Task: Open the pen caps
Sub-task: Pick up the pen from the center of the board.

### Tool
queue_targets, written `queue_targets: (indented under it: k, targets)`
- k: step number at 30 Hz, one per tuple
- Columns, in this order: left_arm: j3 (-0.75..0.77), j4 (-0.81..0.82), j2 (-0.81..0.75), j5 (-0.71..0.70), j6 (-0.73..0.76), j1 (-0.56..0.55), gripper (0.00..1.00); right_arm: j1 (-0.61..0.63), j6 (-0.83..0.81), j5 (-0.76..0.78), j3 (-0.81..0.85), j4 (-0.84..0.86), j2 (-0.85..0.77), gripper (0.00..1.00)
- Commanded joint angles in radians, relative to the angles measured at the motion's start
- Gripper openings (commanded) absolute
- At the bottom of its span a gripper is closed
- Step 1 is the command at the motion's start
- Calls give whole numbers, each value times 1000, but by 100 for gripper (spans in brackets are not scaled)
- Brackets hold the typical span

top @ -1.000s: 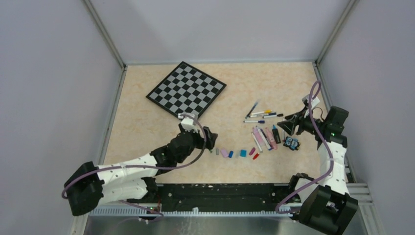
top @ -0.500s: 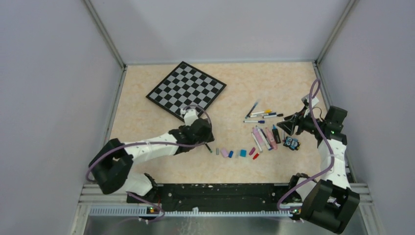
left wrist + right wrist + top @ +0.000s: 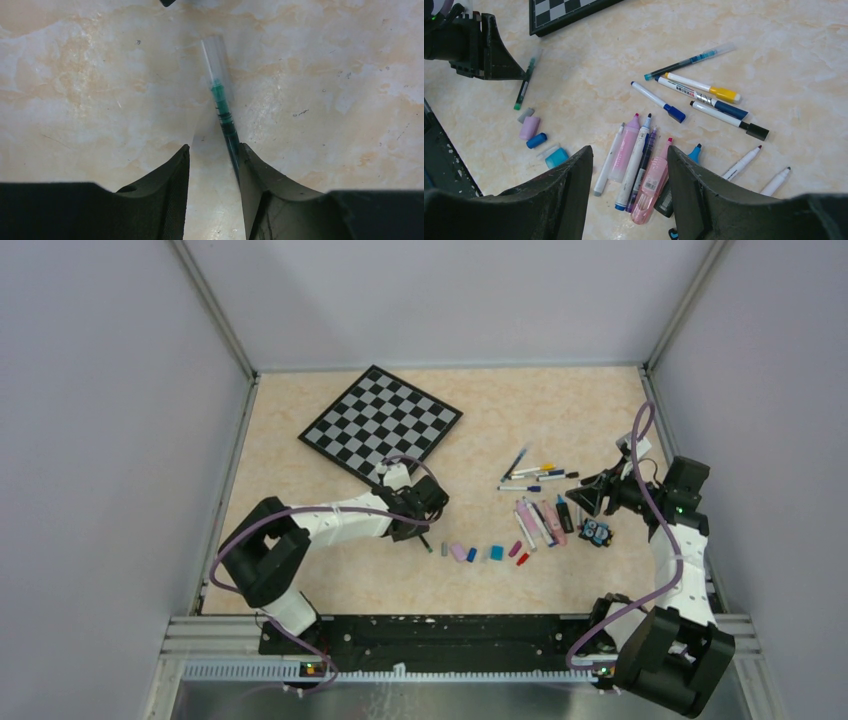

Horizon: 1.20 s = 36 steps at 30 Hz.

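Observation:
A green pen [image 3: 223, 112] with a clear cap [image 3: 214, 52] lies on the table. My left gripper [image 3: 213, 146] straddles its lower end. The pen rests against the right finger, and a gap shows beside the left finger. In the top view the left gripper [image 3: 428, 528] is left of a row of loose caps: grey [image 3: 444, 549], pink [image 3: 459, 552], blue [image 3: 471, 554], teal [image 3: 496, 553] and red [image 3: 522, 559]. My right gripper [image 3: 630, 148] hangs open above several uncapped pens [image 3: 626, 147]. Pens still wearing yellow [image 3: 724, 94], blue [image 3: 730, 110] and black [image 3: 756, 131] caps lie beyond.
A checkered board [image 3: 380, 425] lies at the back left of the table. A small black-and-blue figure [image 3: 597, 532] stands below the right gripper [image 3: 588, 495]. Grey walls close in the table on three sides.
The left arm has swung its elbow in and reached over the green pen. Its jaws have narrowed around the pen. The right arm has not moved.

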Motion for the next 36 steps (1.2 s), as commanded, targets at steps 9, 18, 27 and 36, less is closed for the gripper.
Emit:
queue_targets:
  k: [9, 18, 27, 36]
  targets:
    - [91, -62, 61, 25, -3, 5, 40, -11, -16, -8, 15, 31, -2, 55]
    - [112, -98, 118, 50, -15, 11, 24, -10, -19, -9, 16, 28, -2, 55]
    - [99, -83, 139, 81, -4, 26, 16, -11, -19, -11, 17, 24, -2, 55]
    - [69, -20, 21, 8, 112, 26, 0, -11, -19, -29, 14, 18, 3, 55]
